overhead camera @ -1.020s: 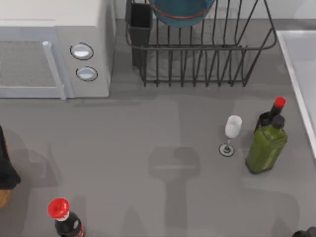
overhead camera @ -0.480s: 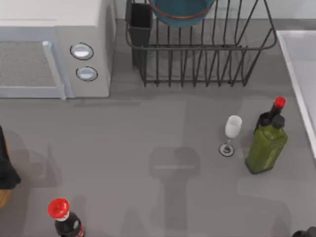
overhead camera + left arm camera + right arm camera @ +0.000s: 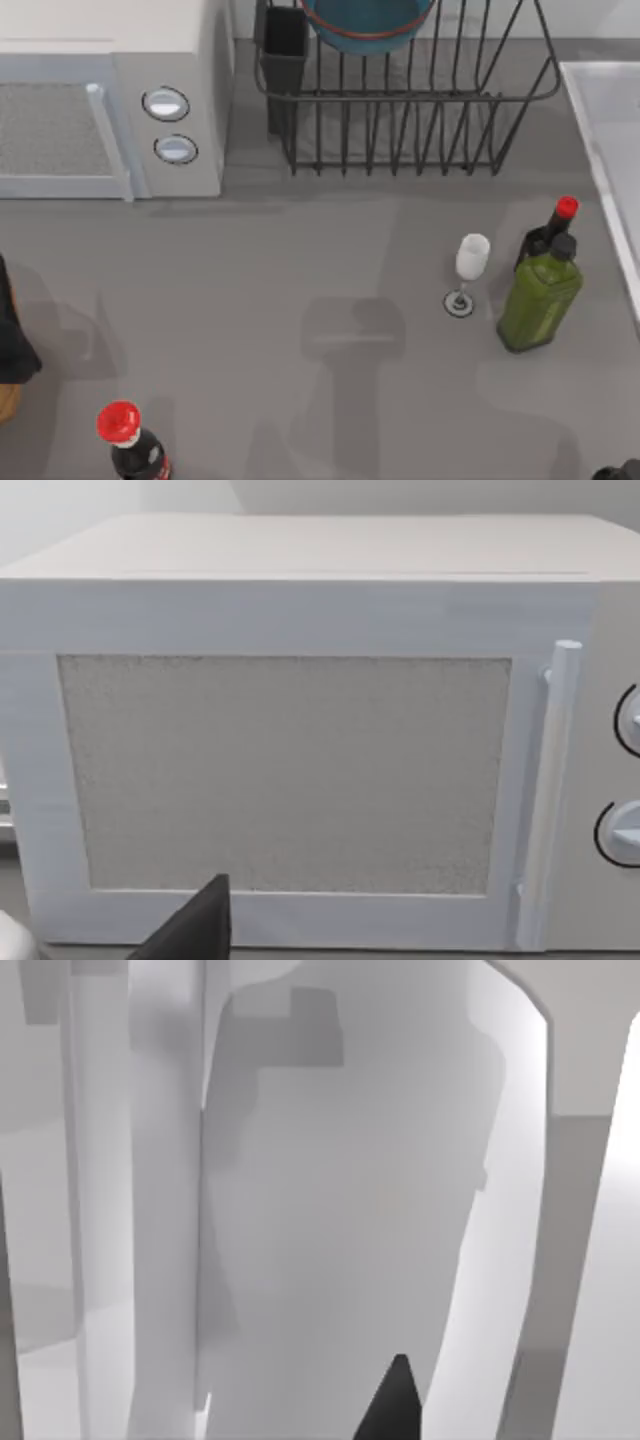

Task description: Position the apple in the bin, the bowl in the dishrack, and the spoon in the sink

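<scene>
Top view shows the bowl (image 3: 367,22) already in the dishrack (image 3: 405,100), unchanged from a second ago, so probably that step is done; sink (image 3: 612,140) at right; both claws' state I cannot tell

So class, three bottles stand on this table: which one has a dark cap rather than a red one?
The green bottle at the table's right, by the wine glass. The slim dark bottle behind it and the cola bottle at front left both have red caps.
</scene>
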`<action>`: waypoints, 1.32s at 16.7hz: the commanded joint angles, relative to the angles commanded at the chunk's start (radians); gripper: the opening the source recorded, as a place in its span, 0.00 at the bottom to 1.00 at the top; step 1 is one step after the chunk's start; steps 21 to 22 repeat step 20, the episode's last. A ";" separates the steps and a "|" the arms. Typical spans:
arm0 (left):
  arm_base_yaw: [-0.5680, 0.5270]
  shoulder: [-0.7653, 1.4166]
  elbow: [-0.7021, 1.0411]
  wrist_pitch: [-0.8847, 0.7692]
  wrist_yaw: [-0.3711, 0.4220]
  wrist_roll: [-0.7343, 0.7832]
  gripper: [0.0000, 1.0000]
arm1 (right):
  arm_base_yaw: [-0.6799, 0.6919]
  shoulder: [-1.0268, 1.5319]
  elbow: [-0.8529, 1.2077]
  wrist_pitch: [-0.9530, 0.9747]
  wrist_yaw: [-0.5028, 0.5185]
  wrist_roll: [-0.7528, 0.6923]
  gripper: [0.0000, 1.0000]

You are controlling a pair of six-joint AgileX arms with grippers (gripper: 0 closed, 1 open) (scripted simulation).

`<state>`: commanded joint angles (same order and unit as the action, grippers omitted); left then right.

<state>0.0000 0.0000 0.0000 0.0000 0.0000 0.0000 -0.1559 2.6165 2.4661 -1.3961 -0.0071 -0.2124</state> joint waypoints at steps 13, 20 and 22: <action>0.000 0.000 0.000 0.000 0.000 0.000 1.00 | 0.000 0.000 0.000 0.000 0.000 0.000 0.90; 0.000 0.000 0.000 0.000 0.000 0.000 1.00 | 0.000 0.000 0.000 0.000 0.000 0.000 1.00; 0.000 0.000 0.000 0.000 0.000 0.000 1.00 | 0.000 0.000 0.000 0.000 0.000 0.000 1.00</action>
